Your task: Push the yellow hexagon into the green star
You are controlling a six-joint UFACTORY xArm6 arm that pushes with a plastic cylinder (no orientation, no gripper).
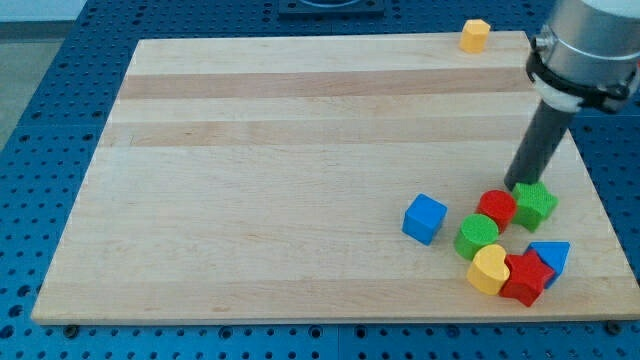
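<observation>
The yellow hexagon (474, 35) sits at the board's top edge, near the view's top right, far from the other blocks. The green star (537, 204) lies at the view's lower right, touching a red round block (496, 207) on its left. My tip (519, 186) rests on the board just above the gap between the red round block and the green star, close to both. The rod slants up to the view's right.
A second green block (477, 237), roundish, lies below the red one. A blue cube (425, 218) stands to its left. A yellow heart (488, 268), a red star (525, 278) and a blue triangle (550, 258) cluster near the board's bottom edge (330, 320).
</observation>
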